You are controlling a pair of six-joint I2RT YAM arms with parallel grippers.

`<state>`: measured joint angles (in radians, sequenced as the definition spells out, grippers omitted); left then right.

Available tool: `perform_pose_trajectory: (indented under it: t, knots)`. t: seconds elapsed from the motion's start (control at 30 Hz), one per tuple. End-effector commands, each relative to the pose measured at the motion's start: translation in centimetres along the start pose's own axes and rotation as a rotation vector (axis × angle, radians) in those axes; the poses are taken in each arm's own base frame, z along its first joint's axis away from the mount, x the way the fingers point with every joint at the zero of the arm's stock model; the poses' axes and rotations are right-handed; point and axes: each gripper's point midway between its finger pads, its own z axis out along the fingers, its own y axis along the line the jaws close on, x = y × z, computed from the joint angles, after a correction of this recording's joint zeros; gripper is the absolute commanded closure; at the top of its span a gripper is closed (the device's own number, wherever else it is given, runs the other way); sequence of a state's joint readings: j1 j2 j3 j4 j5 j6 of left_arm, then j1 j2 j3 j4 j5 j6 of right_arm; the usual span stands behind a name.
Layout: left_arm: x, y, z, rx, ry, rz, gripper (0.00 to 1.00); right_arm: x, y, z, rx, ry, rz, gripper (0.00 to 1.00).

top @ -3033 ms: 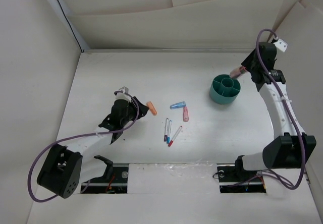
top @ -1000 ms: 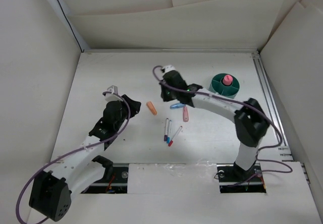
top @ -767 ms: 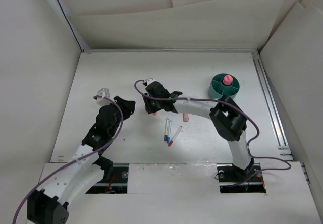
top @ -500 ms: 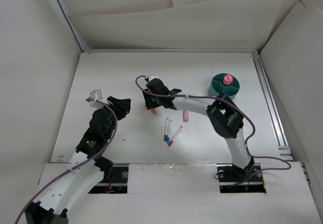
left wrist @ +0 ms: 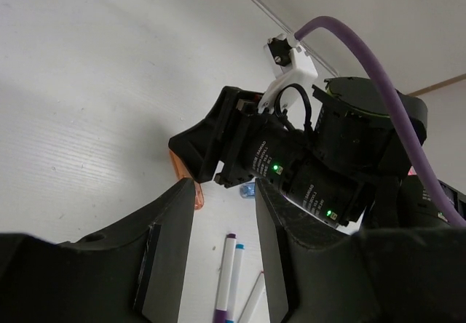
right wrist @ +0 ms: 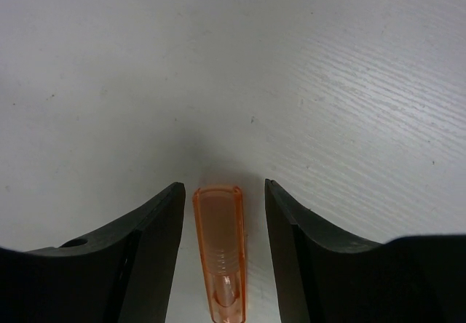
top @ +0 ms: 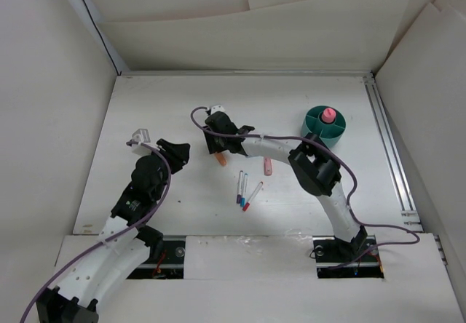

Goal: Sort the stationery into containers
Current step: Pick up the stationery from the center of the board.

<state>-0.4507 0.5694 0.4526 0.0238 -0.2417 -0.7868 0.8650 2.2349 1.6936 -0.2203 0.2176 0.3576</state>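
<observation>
**Top external view.** My right arm reaches across the table [top: 145, 105] to the orange marker [top: 221, 160], and my right gripper [top: 218, 148] sits over the marker's far end. My left gripper [top: 177, 150] hangs just to the left and touches nothing, which leaves the pick unobstructed. The teal cup [top: 309, 128] stands well apart to the right, with a pink-capped marker [top: 328, 114] upright in it. A pink marker [top: 268, 166] and three thin pens [top: 245, 188] lie on the table between.

**Left wrist view.** My left jaws are apart and empty. They face the black body of my right gripper, with the orange marker showing just below it.

**Right wrist view.** My right jaws are apart, one finger on each side of the orange marker, with a gap visible on both sides. The marker lies lengthwise along the opening, so closing should clamp across its narrow width. I judge the grasp not yet made. The next steps are to close, lift and carry the marker to the cup.
</observation>
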Motion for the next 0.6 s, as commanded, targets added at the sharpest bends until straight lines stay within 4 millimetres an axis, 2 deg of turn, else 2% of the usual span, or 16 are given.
perform_pose_trajectory:
  t: [0.0,0.07,0.13,0.37,0.57]
  knots:
    - [-1.1,-1.6,-0.2,0.050,-0.025,-0.007,0.65,-1.7,-0.2,-0.7,0.032,-0.038,-0.003,0.46]
    - [-1.3,-1.8,-0.2,0.057,-0.030,-0.010,0.65,-2.3,-0.2,-0.7,0.042,-0.045,-0.002,0.46]
    - [-1.3,-1.8,-0.2,0.057,-0.030,-0.010,0.65,-1.3,-0.3,-0.1,0.045,-0.014,-0.020,0.46]
    - [-1.3,-1.8,-0.2,0.057,-0.030,-0.010,0.65,0.3,-0.1,0.9,0.024,0.026,-0.027,0.46]
    - [-1.4,-1.9,-0.4,0.064,-0.036,-0.012,0.65,0.2,0.1,0.7,0.016,0.029,-0.027,0.47]
